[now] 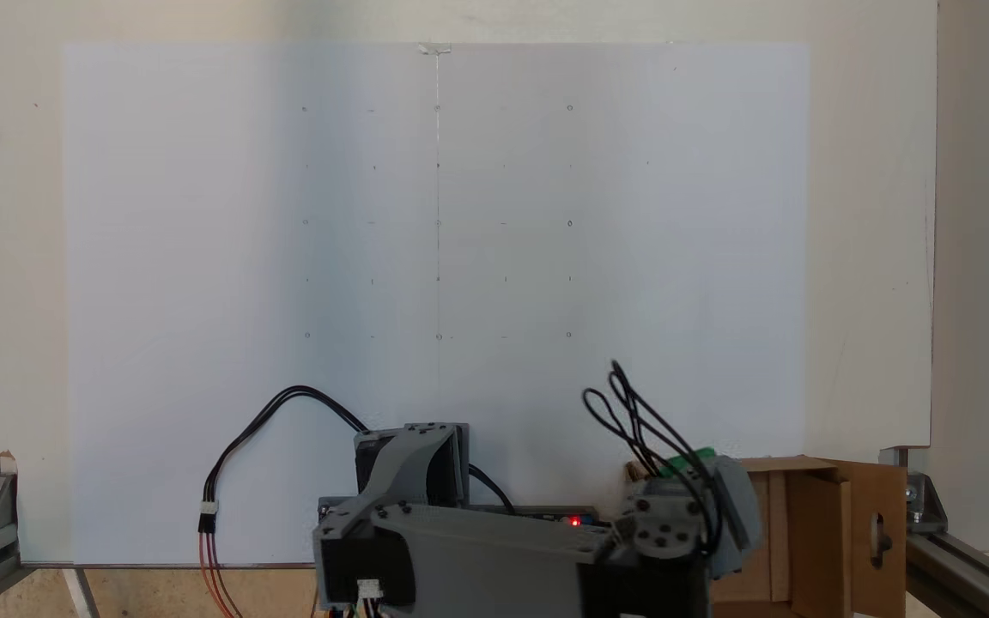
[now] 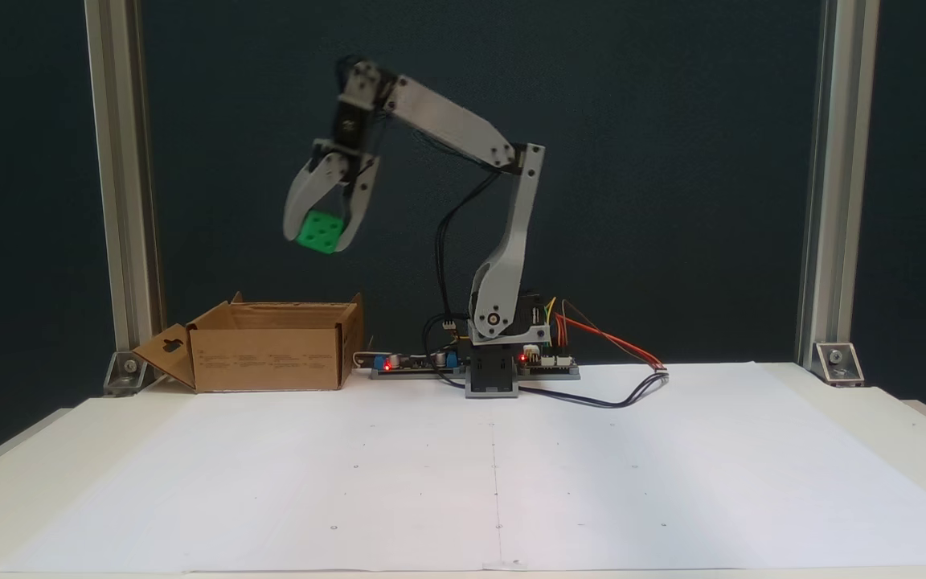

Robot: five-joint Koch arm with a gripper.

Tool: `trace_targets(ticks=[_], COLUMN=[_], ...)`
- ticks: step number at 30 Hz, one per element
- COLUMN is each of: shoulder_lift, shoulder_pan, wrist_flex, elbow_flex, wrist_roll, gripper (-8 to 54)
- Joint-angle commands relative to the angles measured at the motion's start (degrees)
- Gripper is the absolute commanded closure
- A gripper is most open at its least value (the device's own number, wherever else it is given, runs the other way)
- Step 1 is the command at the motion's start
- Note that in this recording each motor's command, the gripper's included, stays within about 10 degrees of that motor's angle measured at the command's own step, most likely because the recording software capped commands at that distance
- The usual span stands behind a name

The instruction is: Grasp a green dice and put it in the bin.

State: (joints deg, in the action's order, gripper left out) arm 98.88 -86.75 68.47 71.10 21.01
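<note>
The green dice (image 2: 321, 231) hangs high in the air, pinched between the two grey fingers of my gripper (image 2: 320, 233), which points down. It is well above the bin (image 2: 270, 347), a brown cardboard box with open flaps, roughly over the box's right part in this fixed view. In the fixed view from above, a sliver of the green dice (image 1: 690, 461) peeks out under the wrist and black cables, at the upper left edge of the bin (image 1: 812, 532) at the lower right. My gripper is shut on the dice.
The arm's base (image 2: 495, 354) stands at the back of a white paper sheet (image 2: 495, 474), with a circuit board and red and black wires (image 2: 608, 354) beside it. Aluminium posts (image 2: 121, 185) rise at the table's back corners.
</note>
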Motion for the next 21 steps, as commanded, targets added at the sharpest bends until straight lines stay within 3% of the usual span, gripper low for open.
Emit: trace_targets(ticks=[1, 21], shoulder_lift=[-2.4, -22.9], shoulder_pan=[-2.9, -20.3], wrist_flex=[-4.3, -15.0], elbow_flex=[-3.1, -3.1], wrist_roll=[5.2, 13.0], gripper=[34.0, 34.0])
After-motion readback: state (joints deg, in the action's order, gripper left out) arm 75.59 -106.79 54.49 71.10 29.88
